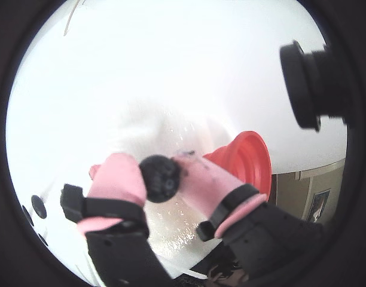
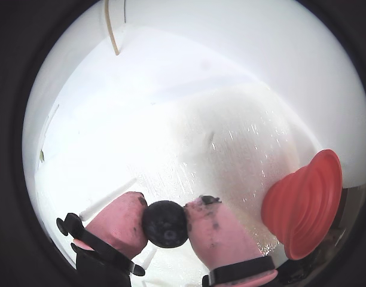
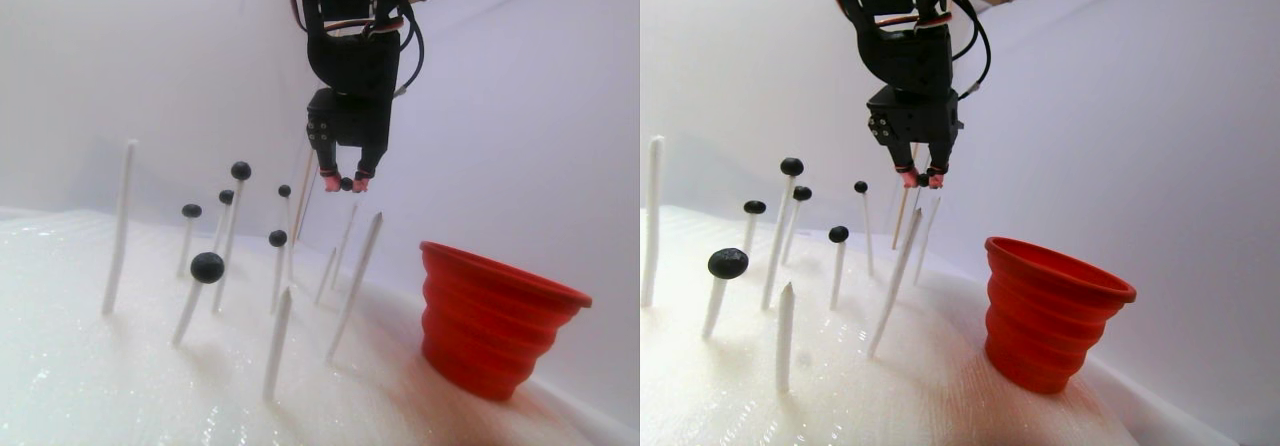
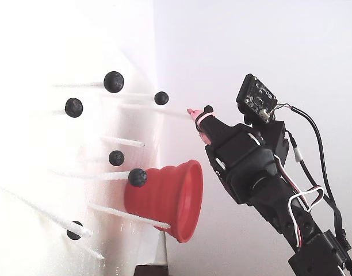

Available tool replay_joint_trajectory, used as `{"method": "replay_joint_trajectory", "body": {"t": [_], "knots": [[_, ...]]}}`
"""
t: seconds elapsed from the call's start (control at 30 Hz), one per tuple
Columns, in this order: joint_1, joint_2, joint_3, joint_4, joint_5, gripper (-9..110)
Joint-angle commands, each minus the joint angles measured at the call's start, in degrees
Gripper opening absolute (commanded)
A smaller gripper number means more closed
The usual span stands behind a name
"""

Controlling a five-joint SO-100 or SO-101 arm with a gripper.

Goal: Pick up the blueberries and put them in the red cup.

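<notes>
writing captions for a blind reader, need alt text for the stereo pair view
A black robot arm's gripper holds one blueberry in the air above white sticks, several tipped with blueberries. A red cup stands to the right on the white surface.

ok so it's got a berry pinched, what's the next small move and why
Probably carry it sideways toward the red cup before lowering. The gripper is shut on a blueberry, held above the white sticks. The cup stands off to the right in the stereo pair view, so it isn't under the berry yet.
</notes>
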Motion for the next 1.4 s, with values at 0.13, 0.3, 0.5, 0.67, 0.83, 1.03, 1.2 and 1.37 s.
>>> {"method": "replay_joint_trajectory", "body": {"t": [0.13,0.3,0.5,0.67,0.83,1.03,1.2,1.37], "knots": [[2.81,9.49,1.14,-1.58,-1.85,9],[4.75,10.55,2.46,-1.05,-2.72,9],[6.94,12.3,3.43,0.7,-3.34,9],[8.79,13.18,3.69,2.02,-4.13,9],[10.72,14.06,4.48,2.64,-4.83,9],[12.92,14.33,5.1,3.43,-5.36,9],[14.77,14.33,5.19,4.22,-5.45,9],[16.7,13.8,5.27,4.57,-5.36,9]]}}
